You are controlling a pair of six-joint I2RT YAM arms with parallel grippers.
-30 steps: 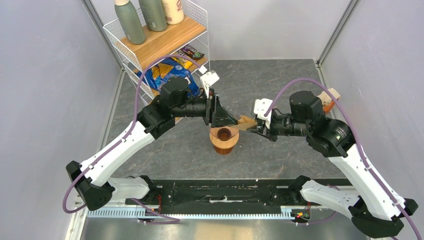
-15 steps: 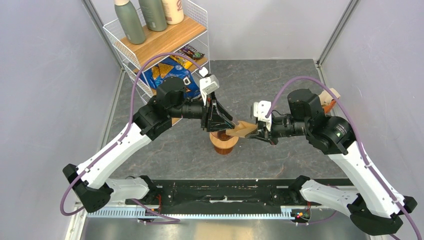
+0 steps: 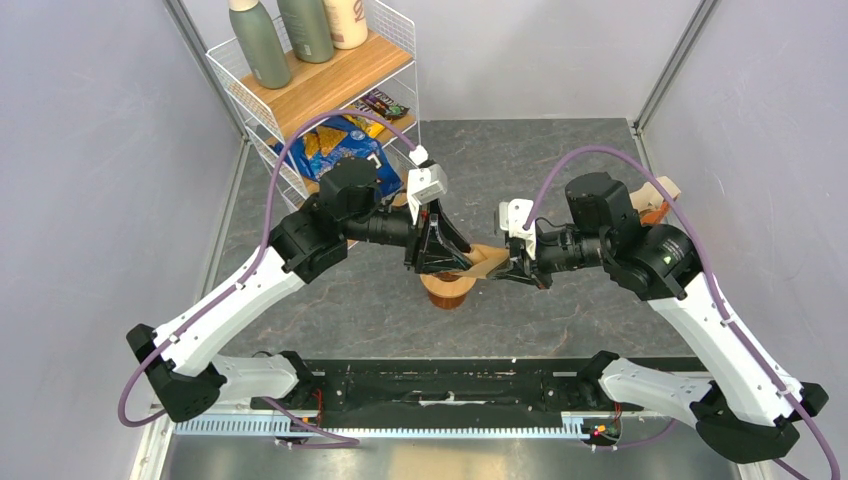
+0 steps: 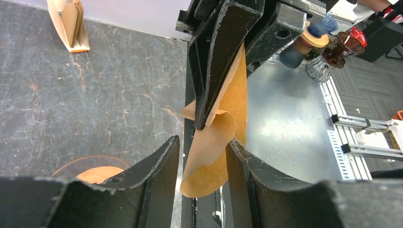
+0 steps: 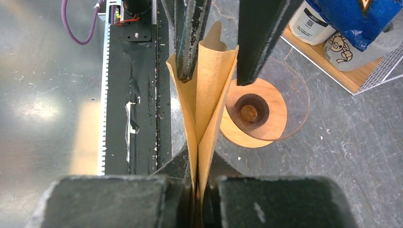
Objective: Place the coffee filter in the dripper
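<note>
The coffee filter (image 5: 209,90) is a light-brown paper cone, and my right gripper (image 5: 198,187) is shut on its pointed end. In the top view the filter (image 3: 487,260) hangs just right of and above the dripper (image 3: 449,277), which my left gripper largely hides. The dripper (image 5: 285,80) is a clear pink-tinted cone sitting on a round wooden ring (image 5: 233,135). My left gripper (image 4: 203,164) is open, and its two fingers (image 5: 187,42) straddle the filter's wide edge (image 4: 211,147). One paper layer curls between them. The dripper's rim (image 4: 71,165) also shows in the left wrist view.
A wire shelf (image 3: 300,90) with bottles and a blue chip bag (image 3: 335,140) stands at the back left. A pack of filters (image 3: 655,195) stands at the right wall and also shows in the left wrist view (image 4: 69,23). The black arm base rail (image 3: 450,385) runs along the near edge.
My right gripper has carried the filter slightly towards the near edge. My left gripper has moved only slightly, and its open fingers now reach the filter's wide edge.
</note>
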